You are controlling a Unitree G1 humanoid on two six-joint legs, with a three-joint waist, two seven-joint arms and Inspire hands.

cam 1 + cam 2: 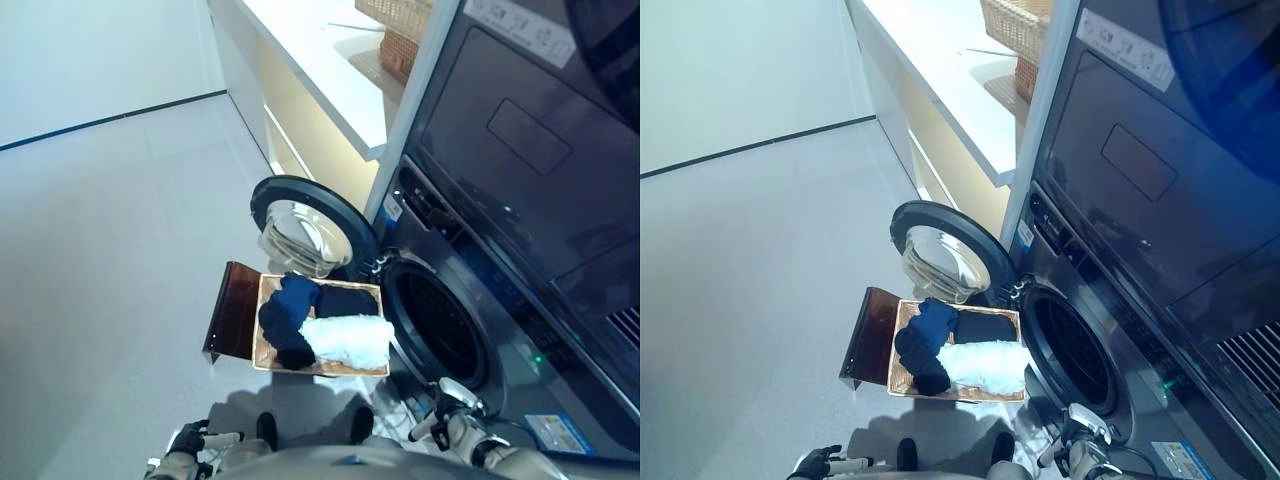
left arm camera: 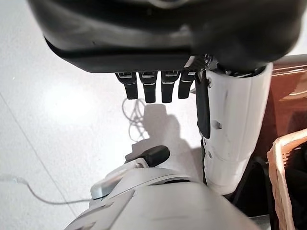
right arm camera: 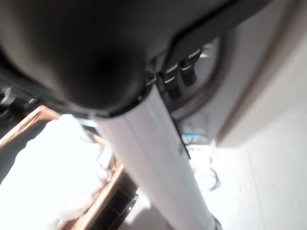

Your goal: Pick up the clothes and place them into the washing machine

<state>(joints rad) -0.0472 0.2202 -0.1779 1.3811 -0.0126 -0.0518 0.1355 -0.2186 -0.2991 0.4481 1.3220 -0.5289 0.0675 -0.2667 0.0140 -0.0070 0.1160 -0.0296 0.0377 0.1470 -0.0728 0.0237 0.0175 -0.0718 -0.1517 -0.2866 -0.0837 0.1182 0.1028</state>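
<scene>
A shallow wicker basket (image 1: 268, 352) sits on a dark brown stand before the washing machine's open drum (image 1: 437, 325). In it lie a dark blue garment (image 1: 286, 312), a black one (image 1: 346, 300) and a white one (image 1: 348, 340). The round glass door (image 1: 307, 232) is swung open beyond the basket. My left hand (image 1: 188, 441) hangs low near the bottom edge, left of the basket, fingers (image 2: 149, 88) relaxed and holding nothing. Low by the machine's front, my right hand (image 1: 452, 424) is also empty, its fingers (image 3: 178, 77) loose. The white garment (image 3: 45, 165) shows in the right wrist view.
The dark brown stand juts out on the basket's left side. A second machine (image 1: 520, 150) is stacked above the washer. A white counter (image 1: 320, 60) carrying wicker baskets (image 1: 1012, 25) runs along the far side. Open grey floor (image 1: 110, 250) lies to the left.
</scene>
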